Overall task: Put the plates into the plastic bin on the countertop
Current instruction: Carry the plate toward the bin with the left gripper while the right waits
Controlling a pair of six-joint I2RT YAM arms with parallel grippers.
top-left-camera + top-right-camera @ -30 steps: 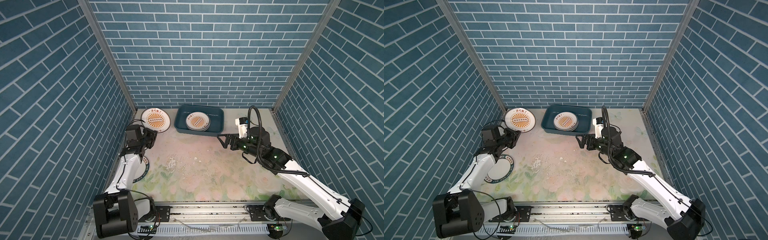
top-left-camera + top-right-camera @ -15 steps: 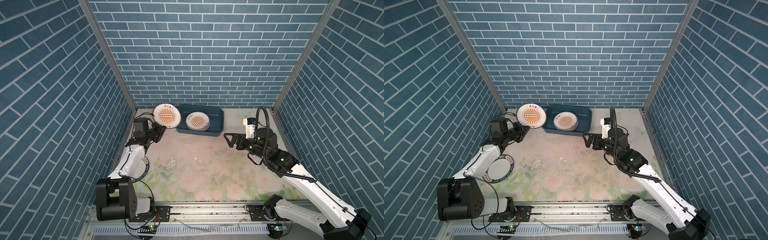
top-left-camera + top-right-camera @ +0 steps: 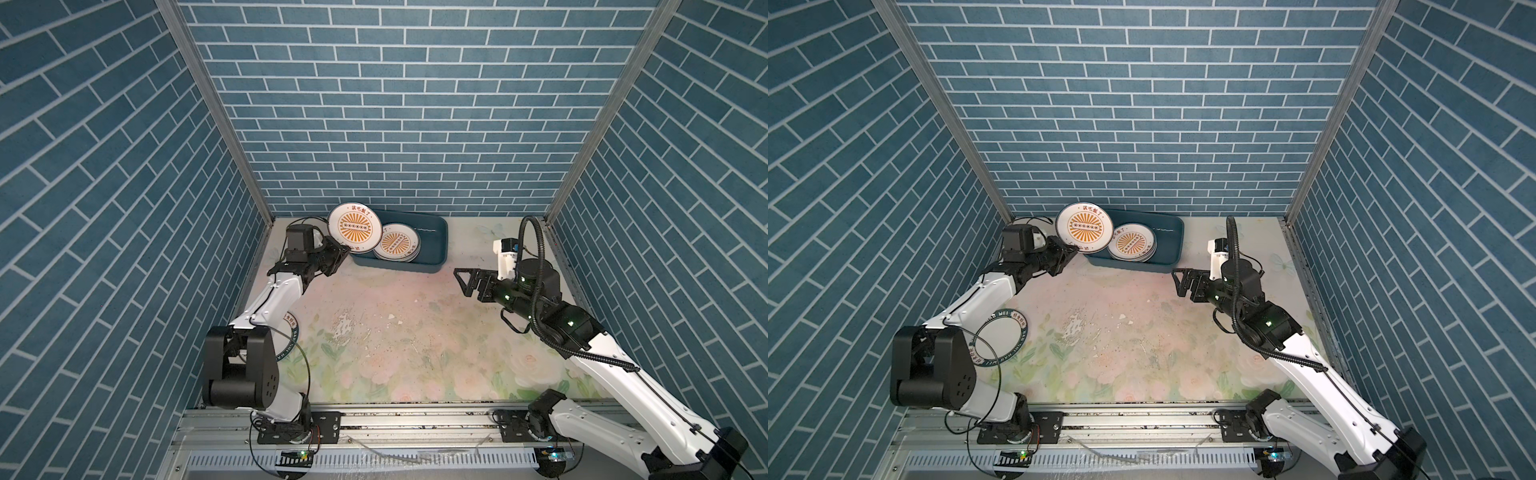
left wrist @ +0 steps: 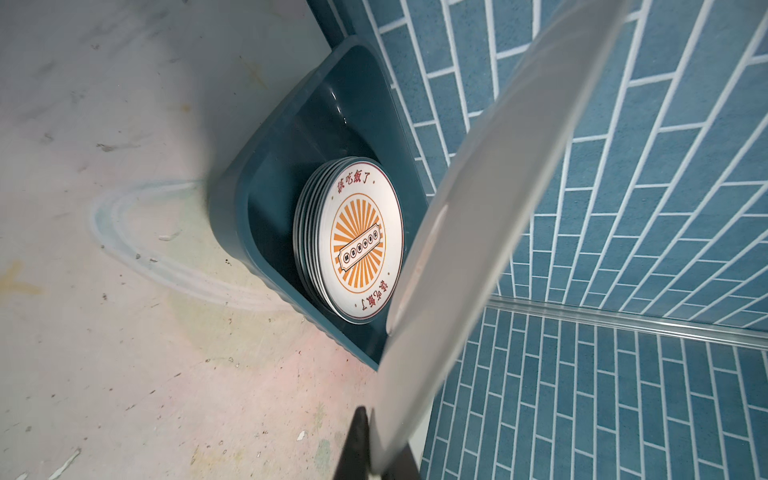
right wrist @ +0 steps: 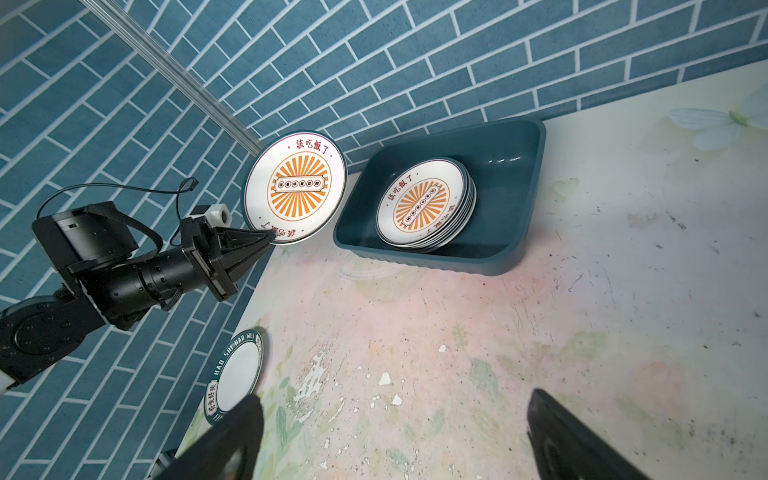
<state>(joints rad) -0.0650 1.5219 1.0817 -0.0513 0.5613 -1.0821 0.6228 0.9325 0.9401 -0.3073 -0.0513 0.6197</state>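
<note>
Left of centre, my left gripper [image 3: 343, 250] pinches a sunburst plate [image 3: 354, 227] by its lower rim, tilted above the left end of the plastic bin [image 3: 434, 243]; I'd shift it right over the stack [image 3: 397, 247], level it, then let go; my right gripper [image 3: 464, 282] hangs spread, empty, mid-right

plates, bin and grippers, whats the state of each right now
bin: upright on the countertop
stack: flat inside the bin
held plate: tilted in the air, gripped at its rim
green-rimmed plate: flat on the countertop
left gripper: shut on held plate
right gripper: open, empty
</note>
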